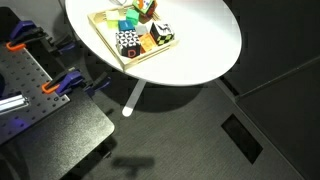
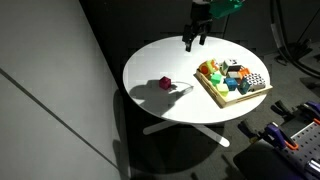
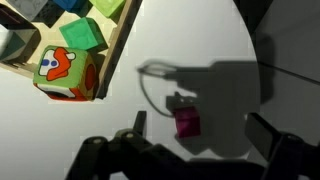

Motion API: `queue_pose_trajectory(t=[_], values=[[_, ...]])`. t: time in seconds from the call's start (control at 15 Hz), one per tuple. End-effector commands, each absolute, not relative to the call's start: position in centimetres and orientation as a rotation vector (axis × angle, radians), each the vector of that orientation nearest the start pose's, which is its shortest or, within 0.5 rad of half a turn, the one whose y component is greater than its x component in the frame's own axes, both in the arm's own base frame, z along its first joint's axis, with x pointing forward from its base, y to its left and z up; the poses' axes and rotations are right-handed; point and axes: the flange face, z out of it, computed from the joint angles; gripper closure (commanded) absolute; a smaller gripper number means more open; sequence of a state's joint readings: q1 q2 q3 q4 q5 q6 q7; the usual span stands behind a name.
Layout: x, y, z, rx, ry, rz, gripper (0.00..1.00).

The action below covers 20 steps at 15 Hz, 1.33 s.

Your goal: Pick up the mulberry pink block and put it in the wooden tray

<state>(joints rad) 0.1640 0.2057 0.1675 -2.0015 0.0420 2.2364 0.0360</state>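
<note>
Wrist view: gripper (image 3: 197, 125) spread wide, holding nothing, above a round white tabletop (image 3: 200, 40).
Small magenta-pink toy block (image 3: 186, 122) lies toward one edge; pale wooden tray (image 3: 120, 45) at the opposite edge.

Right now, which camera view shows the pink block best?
The wrist view: the pink block is largest there and unblocked, though in shadow. In an exterior view the block is only a small spot on the table, apart from the wooden tray. In an exterior view framing the tray, the block is not visible.
</note>
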Motion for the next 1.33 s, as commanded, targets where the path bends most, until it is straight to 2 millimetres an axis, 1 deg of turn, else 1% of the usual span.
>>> queue_pose_trajectory(t=[0.0,0.27,0.6,0.87,1.27], values=[[57.7,19.9,34.6,-3.037,-0.397,0.019,0.0],[59.2,21.1,31.2,-3.031,-0.406,0.075,0.0],[61.5,22.9,27.5,-3.026,-0.395,0.092,0.0],[63.6,23.9,25.2,-3.029,-0.364,0.085,0.0],[67.1,25.2,22.3,-3.044,-0.332,0.043,0.0]])
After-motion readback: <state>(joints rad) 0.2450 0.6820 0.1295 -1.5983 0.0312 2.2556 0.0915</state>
